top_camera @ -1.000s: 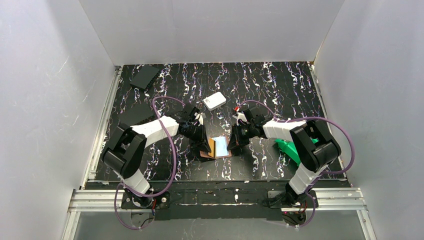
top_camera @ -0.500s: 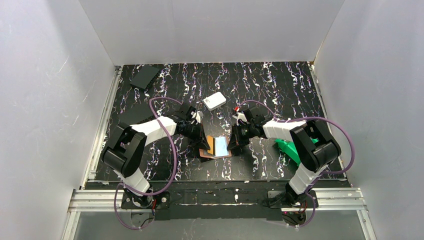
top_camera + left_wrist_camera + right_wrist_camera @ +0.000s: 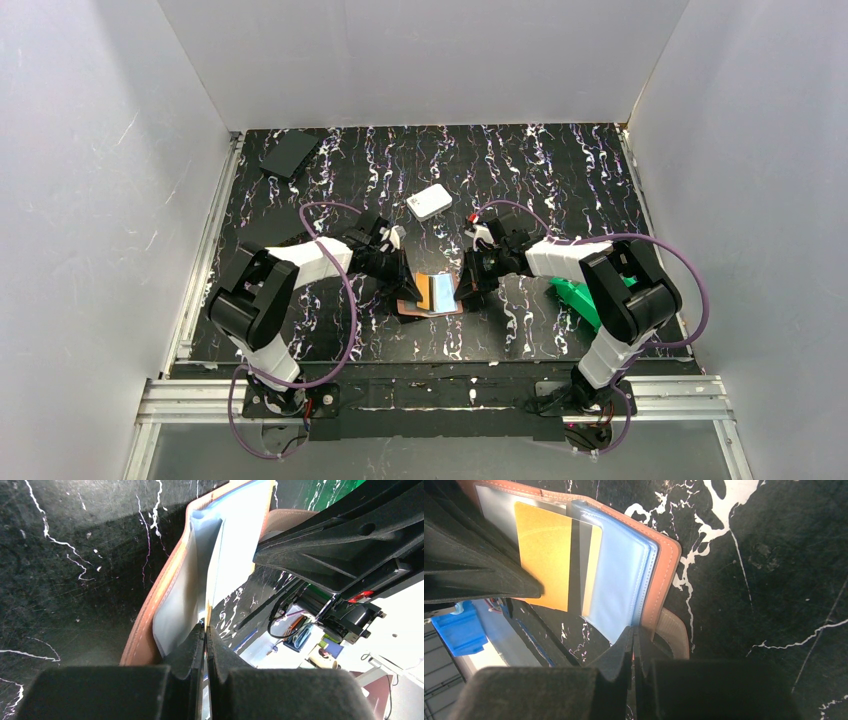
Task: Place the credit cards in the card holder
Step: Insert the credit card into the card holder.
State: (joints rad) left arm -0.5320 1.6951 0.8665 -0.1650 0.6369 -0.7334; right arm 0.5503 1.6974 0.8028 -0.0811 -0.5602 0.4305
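Note:
The card holder (image 3: 445, 297) lies open on the mat between my two arms, its orange-brown cover (image 3: 150, 612) and light-blue sleeves (image 3: 616, 580) showing. An orange-yellow credit card (image 3: 544, 560) lies over the grey panel, its far end under a clear sleeve. My left gripper (image 3: 206, 629) is shut on that card's near edge, and the card (image 3: 237, 540) runs from the jaws into the holder. My right gripper (image 3: 634, 630) is shut on the holder's edge by the snap tab (image 3: 674, 637). From above, the left gripper (image 3: 403, 283) and right gripper (image 3: 464, 292) flank the holder.
A white rounded box (image 3: 429, 202) sits behind the holder. A green plastic bin (image 3: 577, 298) lies under the right arm's elbow. A dark flat item (image 3: 290, 154) lies at the far left corner. White walls close in three sides of the mat.
My left arm has drawn slightly left and its gripper has shifted a little with the card. The right arm and the holder have stayed put.

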